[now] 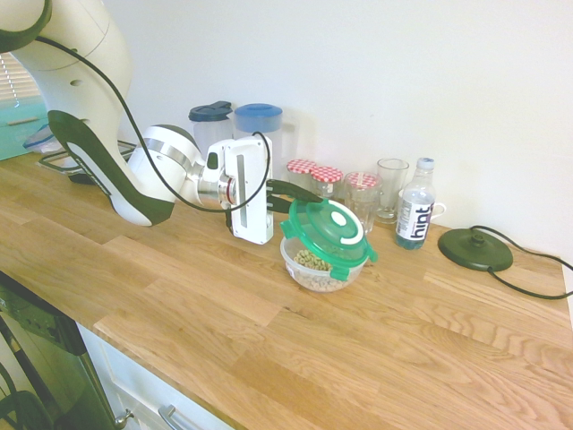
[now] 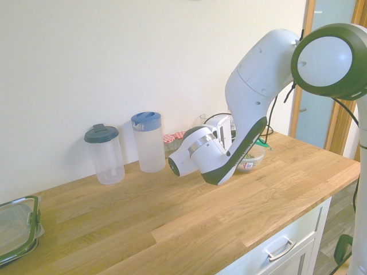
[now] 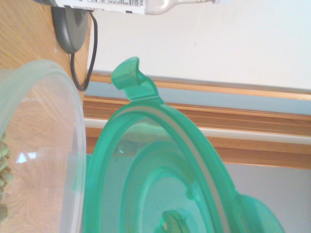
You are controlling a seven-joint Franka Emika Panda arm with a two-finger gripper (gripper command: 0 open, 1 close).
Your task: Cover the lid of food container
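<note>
Near the counter's front edge in the first exterior view, between seven and eight o'clock from the food container, the drawer handle [image 1: 170,417] is cut by the frame. The food container [image 1: 322,278], a round clear bowl, stands upright on the wooden counter [image 1: 269,331] with small beige pieces in it; the lid covers part of its opening. The lid [image 1: 327,230], round and green with a white arc, is tilted over the bowl, its low side towards five o'clock. It is not seated flat; whether its low edge touches the rim is hard to tell. The wrist view shows its underside beside the bowl's rim, both cropped.

The gripper [image 1: 309,197] comes in from between ten and eleven, its dark fingers closed on the lid's raised edge; the exact contact is hard to make out. In the second exterior view the arm [image 2: 246,114] hides most of lid and bowl.

Farther back, a black round base [image 1: 474,249] lies at three o'clock and a labelled bottle [image 1: 415,206] at two, hiding part of a white handle [image 1: 439,210]. Drinking glasses [image 1: 391,190] and red-checked jars [image 1: 326,176] overlap between twelve and two. Around eleven stand the blue-lidded jug [image 1: 258,125] and the dark-lidded jug [image 1: 212,130], lower parts hidden by the arm. Towards ten, the arm partly covers a rectangular container [image 2: 17,229], cropped in the second exterior view.
</note>
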